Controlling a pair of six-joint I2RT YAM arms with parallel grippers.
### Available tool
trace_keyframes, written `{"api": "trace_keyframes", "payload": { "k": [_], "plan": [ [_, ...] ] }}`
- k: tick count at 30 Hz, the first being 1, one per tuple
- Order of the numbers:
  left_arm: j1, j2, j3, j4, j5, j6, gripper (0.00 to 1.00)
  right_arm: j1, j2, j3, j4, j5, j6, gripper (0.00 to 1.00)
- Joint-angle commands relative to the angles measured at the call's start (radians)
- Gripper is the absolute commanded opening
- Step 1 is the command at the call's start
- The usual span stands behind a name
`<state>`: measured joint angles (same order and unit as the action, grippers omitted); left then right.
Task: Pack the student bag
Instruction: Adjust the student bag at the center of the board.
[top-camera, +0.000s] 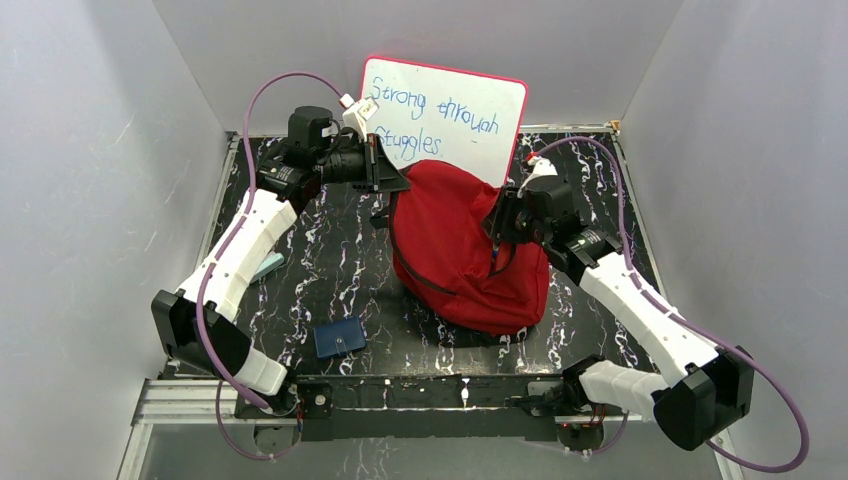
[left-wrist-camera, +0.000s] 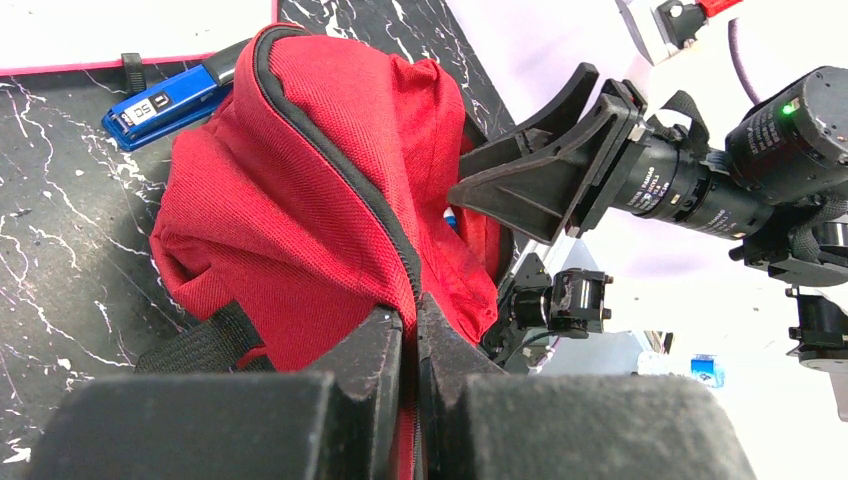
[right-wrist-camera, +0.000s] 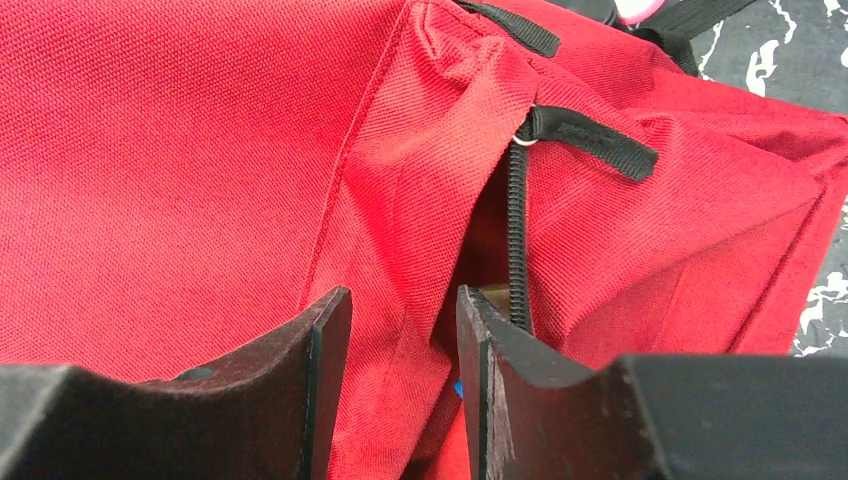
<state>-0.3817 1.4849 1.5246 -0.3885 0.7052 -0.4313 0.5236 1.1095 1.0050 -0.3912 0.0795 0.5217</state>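
Currently: red backpack (top-camera: 465, 250) mid-table before whiteboard (top-camera: 445, 110), probably zip-closing stage; left gripper (left-wrist-camera: 412, 315) clamped on its zipper seam, right gripper (right-wrist-camera: 400, 300) jaws apart, next needing the black pull (right-wrist-camera: 590, 140).

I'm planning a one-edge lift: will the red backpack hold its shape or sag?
It will probably sag. The student bag is slumped, creased fabric, and it bunches where the left gripper pinches it along the zipper. If pushed, it would likely crumple or drag on the table rather than roll.
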Motion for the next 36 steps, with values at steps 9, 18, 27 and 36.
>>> {"api": "trace_keyframes", "payload": {
  "k": [9, 18, 27, 36],
  "plan": [
    [0.013, -0.056, 0.014, 0.17, 0.064, -0.02, 0.0, -0.003, 0.041, 0.043, 0.055, -0.039, 0.007, 0.45],
    [0.014, -0.058, 0.001, 0.17, 0.065, -0.018, 0.0, -0.003, -0.016, 0.097, 0.094, -0.108, 0.032, 0.17],
    [0.014, -0.054, -0.008, 0.171, 0.069, -0.02, 0.0, -0.004, -0.06, 0.118, 0.189, -0.138, 0.123, 0.11],
    [0.013, -0.054, -0.024, 0.174, 0.071, -0.02, 0.0, -0.006, -0.085, 0.122, 0.183, -0.087, 0.112, 0.21]
  ]
}}
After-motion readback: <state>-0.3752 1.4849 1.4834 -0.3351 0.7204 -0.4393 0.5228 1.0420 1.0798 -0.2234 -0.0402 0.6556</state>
